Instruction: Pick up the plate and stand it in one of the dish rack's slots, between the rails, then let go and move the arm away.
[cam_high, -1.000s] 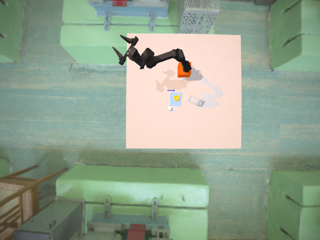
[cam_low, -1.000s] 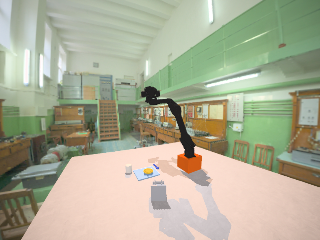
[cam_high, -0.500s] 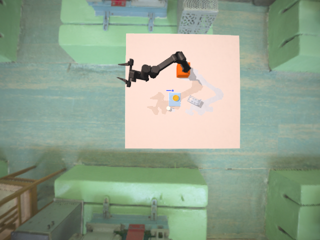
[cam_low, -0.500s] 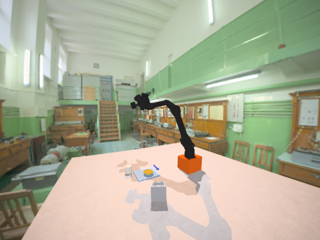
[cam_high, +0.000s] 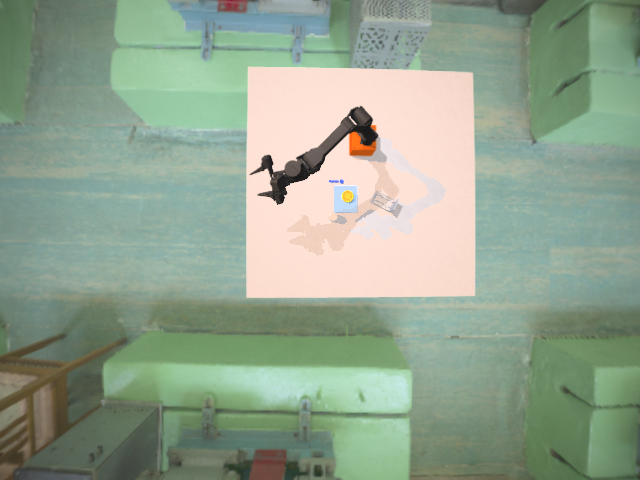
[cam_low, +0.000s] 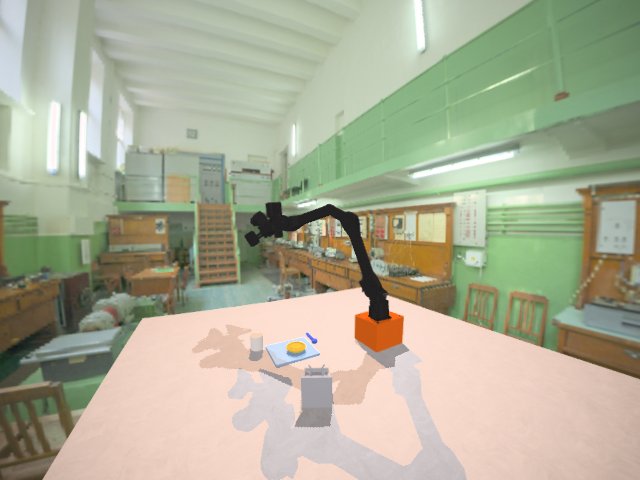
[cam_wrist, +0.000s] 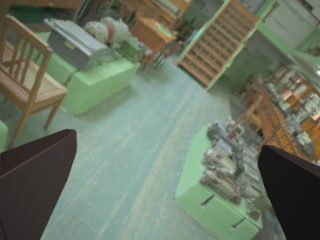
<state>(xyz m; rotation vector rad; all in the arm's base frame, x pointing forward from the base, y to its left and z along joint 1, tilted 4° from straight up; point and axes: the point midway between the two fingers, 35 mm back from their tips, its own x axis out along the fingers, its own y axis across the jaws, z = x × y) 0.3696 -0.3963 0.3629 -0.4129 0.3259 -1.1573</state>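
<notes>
A yellow plate (cam_high: 347, 196) (cam_low: 296, 347) lies flat on a light blue board (cam_high: 339, 207) (cam_low: 279, 357). The grey dish rack (cam_high: 383, 202) (cam_low: 316, 391) stands to the right of the board in the top view and in front of it in the exterior view. No plate is seen in the rack; its slots are too small to make out. My gripper (cam_high: 254, 184) (cam_low: 253, 228) (cam_wrist: 171, 147) is open and empty. It hangs high, far to the left of the plate in the top view. The wrist view shows only the room between the fingers, neither plate nor rack.
A small white cup (cam_high: 332, 217) (cam_low: 256, 342) stands beside the board. A blue spoon-like object (cam_high: 336, 181) (cam_low: 311, 337) lies at the board's other side. The arm rises from an orange base block (cam_high: 362, 149) (cam_low: 378, 333). Arm shadows fall around the rack.
</notes>
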